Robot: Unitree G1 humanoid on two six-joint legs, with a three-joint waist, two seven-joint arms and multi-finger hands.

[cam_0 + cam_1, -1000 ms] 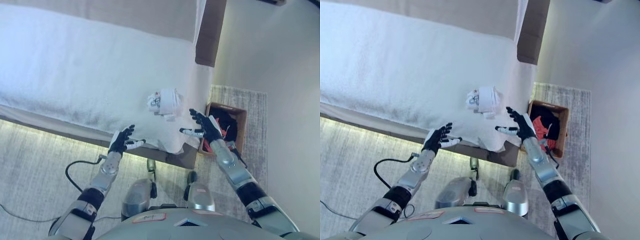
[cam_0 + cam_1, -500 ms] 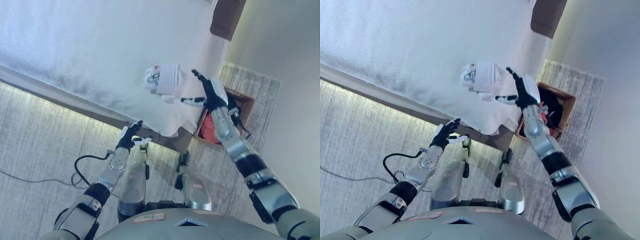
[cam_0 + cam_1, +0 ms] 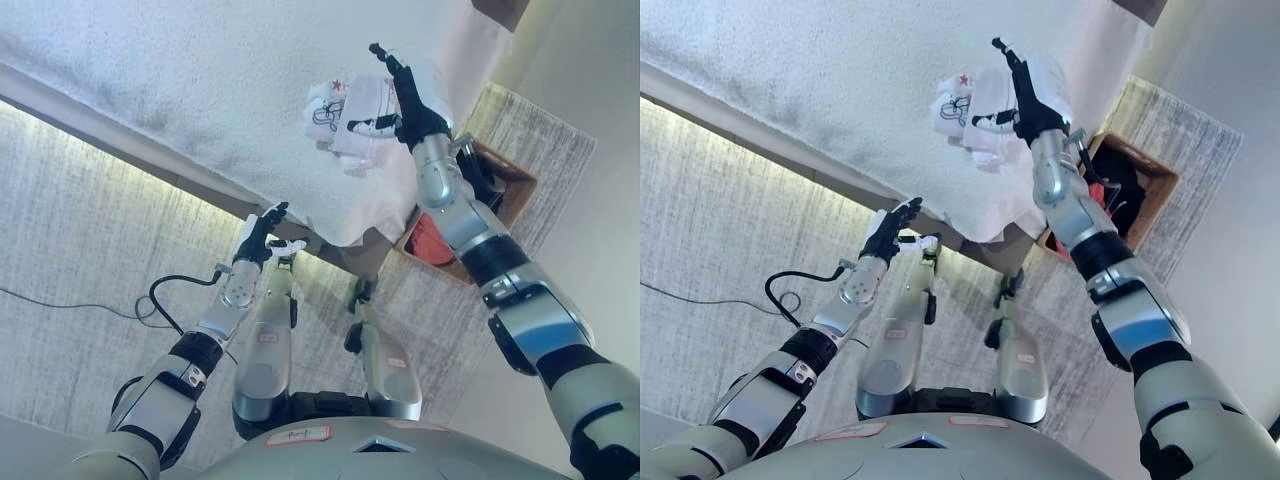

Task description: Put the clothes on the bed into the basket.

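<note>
A crumpled white garment (image 3: pixel 340 115) with a dark print and a small red mark lies near the right end of the white bed (image 3: pixel 180 90). My right hand (image 3: pixel 400 95) is open, fingers straight, reaching over the garment's right side. A brown basket (image 3: pixel 505 185) stands on the floor by the bed's right end, with red and black clothes in it, partly hidden behind my right arm. My left hand (image 3: pixel 260 238) is open and empty, low in front of the bed's lit lower edge.
A dark brown headboard corner (image 3: pixel 500 8) shows at the top right. A grey rug (image 3: pixel 560 150) lies under the basket beside bare pale floor. Grey carpet (image 3: pixel 80 220) covers the floor in front of the bed.
The camera has tilted, so the whole scene has shifted. My right hand has reached forward from beside the bed's corner to over the garment. My left hand has stayed open and low.
</note>
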